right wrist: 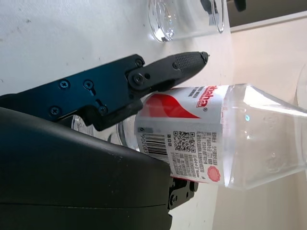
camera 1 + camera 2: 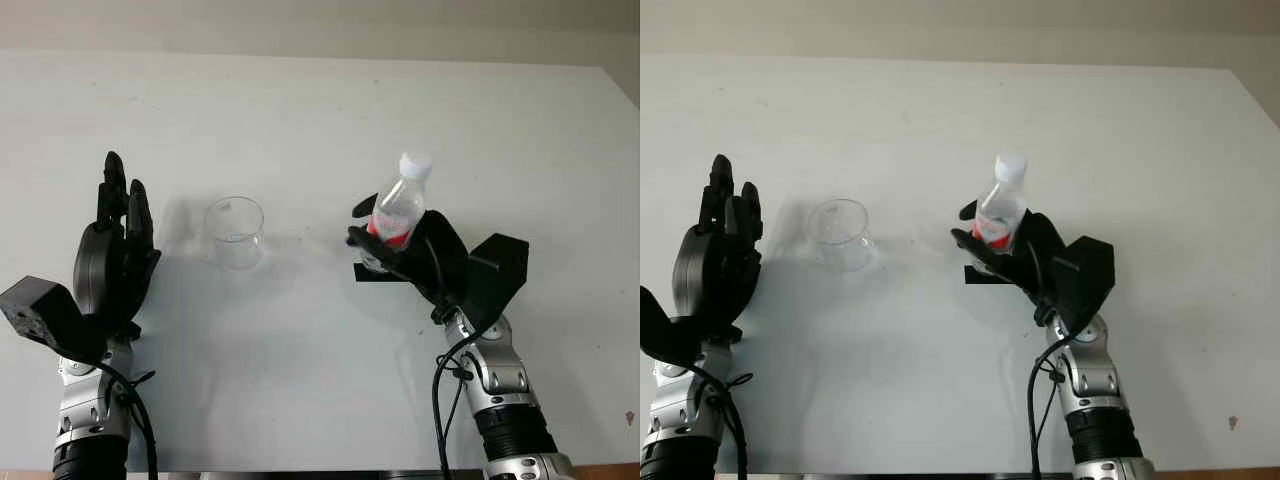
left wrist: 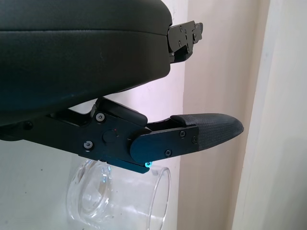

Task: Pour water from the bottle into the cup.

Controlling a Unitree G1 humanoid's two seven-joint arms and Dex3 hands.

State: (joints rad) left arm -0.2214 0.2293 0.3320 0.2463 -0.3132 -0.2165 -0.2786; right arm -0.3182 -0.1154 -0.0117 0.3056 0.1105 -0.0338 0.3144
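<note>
A clear plastic bottle with a red and white label and a white cap stands slightly tilted right of the table's middle. My right hand is shut on its lower body; the label shows close up between the fingers. A clear empty cup stands upright on the table to the left of the bottle, also seen as the cup in the left wrist view. My left hand is open, just left of the cup and apart from it.
The white table stretches wide behind and between the hands. Its right edge runs diagonally at the far right. A wall rises beyond the table's far edge.
</note>
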